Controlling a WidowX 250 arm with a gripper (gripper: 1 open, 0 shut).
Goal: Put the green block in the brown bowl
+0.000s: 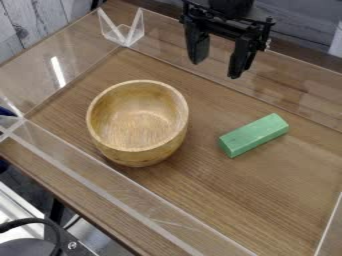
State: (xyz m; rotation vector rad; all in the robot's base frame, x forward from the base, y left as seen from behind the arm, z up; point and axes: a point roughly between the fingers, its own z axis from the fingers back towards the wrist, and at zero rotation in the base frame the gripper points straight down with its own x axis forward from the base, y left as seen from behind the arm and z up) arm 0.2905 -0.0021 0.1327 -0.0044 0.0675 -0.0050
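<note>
The green block (254, 134) lies flat on the wooden table, right of centre, its long side running diagonally. To its left, a short gap away, stands the brown bowl (138, 122), round, light-tan wood, with nothing inside. My gripper (221, 58) hangs at the top of the view, above and behind the block. Its two black fingers (198, 47) point down and stand wide apart with nothing between them.
Clear acrylic walls (80, 190) fence the wooden table on the front, left and back. A clear angled bracket (123, 28) stands at the back left corner. Black chair or stand parts (27, 240) show below the table's front left edge.
</note>
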